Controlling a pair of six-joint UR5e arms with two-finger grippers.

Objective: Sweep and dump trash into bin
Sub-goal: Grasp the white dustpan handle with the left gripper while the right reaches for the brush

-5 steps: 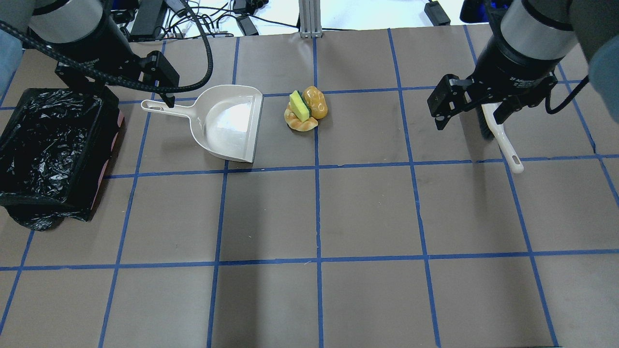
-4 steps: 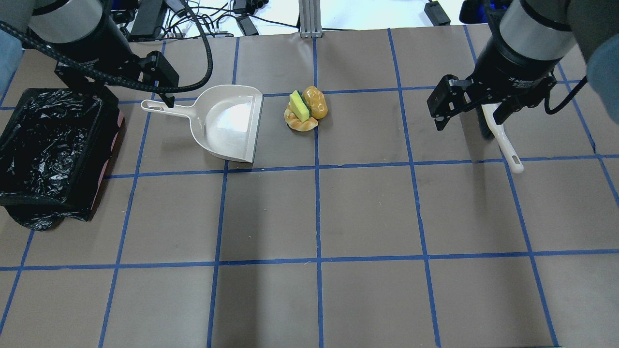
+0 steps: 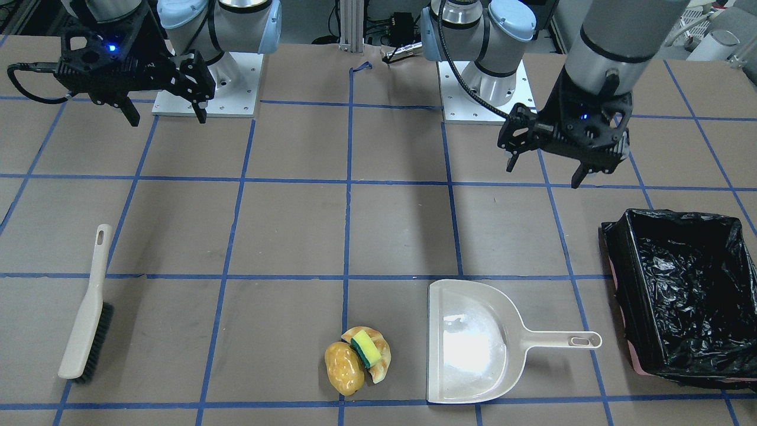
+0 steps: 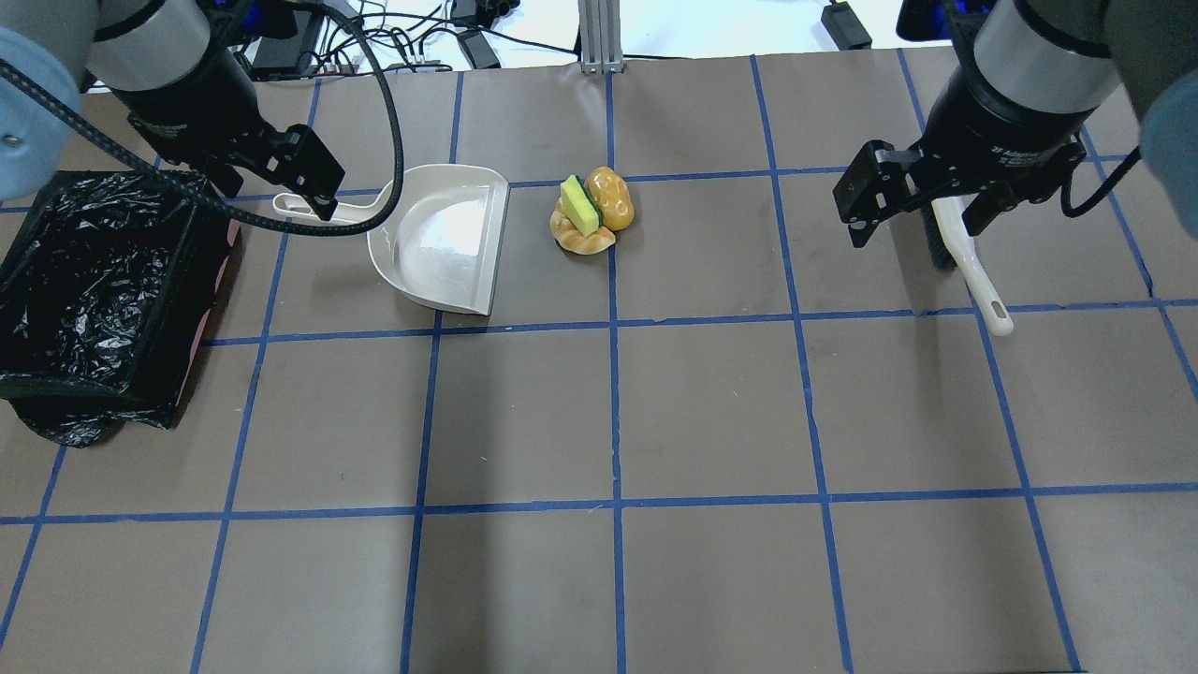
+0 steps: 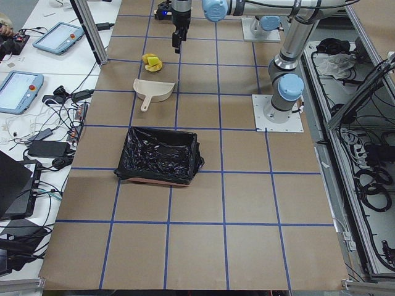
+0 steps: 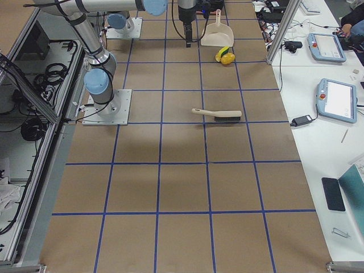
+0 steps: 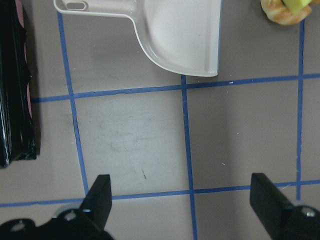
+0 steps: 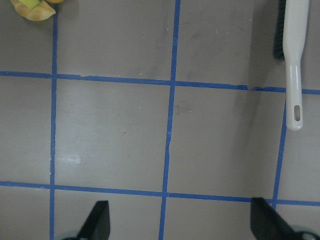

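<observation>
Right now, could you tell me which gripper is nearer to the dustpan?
Left. The left gripper hovers near the handle end of the dustpan; the right gripper hovers far off, past the trash, by the brush.

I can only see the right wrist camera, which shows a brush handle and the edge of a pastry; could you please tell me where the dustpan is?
Observer: The cream dustpan lies flat beside the croissant-like pastry, with its open edge facing the pastry and a gap between them.
Operator: Thank you; what else lies with the pastry?
Observer: A yellow sponge rests on it, against a glossy potato-like roll.
Operator: And is the left gripper holding the dustpan?
Observer: No; the left gripper is open and empty above the table, and the dustpan's handle is not between its fingers.
</observation>
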